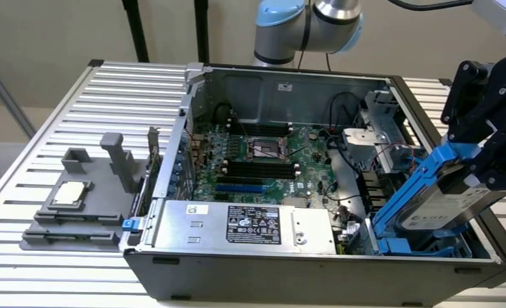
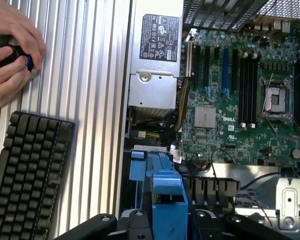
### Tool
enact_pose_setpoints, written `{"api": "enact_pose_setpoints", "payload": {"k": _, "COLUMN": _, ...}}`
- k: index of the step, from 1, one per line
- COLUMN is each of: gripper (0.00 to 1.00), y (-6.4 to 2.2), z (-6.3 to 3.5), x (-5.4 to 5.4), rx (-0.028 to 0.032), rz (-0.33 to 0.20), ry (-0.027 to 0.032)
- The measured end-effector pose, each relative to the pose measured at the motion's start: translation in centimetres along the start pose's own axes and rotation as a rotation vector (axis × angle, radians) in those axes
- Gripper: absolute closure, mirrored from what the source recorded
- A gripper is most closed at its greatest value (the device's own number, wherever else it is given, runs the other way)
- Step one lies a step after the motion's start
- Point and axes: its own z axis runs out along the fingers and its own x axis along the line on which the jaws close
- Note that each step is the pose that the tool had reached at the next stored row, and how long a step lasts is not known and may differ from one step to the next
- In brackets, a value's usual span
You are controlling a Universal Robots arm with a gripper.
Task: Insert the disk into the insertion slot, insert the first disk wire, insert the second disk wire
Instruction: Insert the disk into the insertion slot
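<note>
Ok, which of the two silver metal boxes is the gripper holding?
The disk: the smaller one with the white label in a blue carrier, held tilted by the gripper. The larger power supply with the black label lies flat.

silver metal disk [image 1: 445, 206] in glossy blue plastic frame [image 1: 404, 192]; ribbed metal table [image 1: 56, 115].

Place: you are in a robotics lab, at a bench set up for computer assembly
Desk: ribbed aluminium desk [image 1: 39, 109]; plain wall behind it
Machine: robot arm [image 1: 308, 25] rising behind the case
Workpiece: open computer case [image 1: 321, 276]; motherboard [image 1: 261, 160] exposed; grey fixture [image 1: 73, 218] beside it
Your post: keyboard [image 2: 25, 175] on the slats; your hand [image 2: 15, 27] on a black knob [image 2: 7, 52]
</note>
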Motion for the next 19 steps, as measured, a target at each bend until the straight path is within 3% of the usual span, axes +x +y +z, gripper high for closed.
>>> {"api": "enact_pose_setpoints", "payload": {"k": 10, "gripper": 0.68, "y": -0.03, "z": 0.55, "x": 0.04, "rx": 0.0000, "rz": 0.000, "ry": -0.0046}}
{"api": "enact_pose_setpoints", "payload": {"k": 19, "gripper": 0.68, "y": -0.06, "z": 0.98, "x": 0.07, "rx": 0.0005, "rz": -0.001, "ry": -0.0157}}
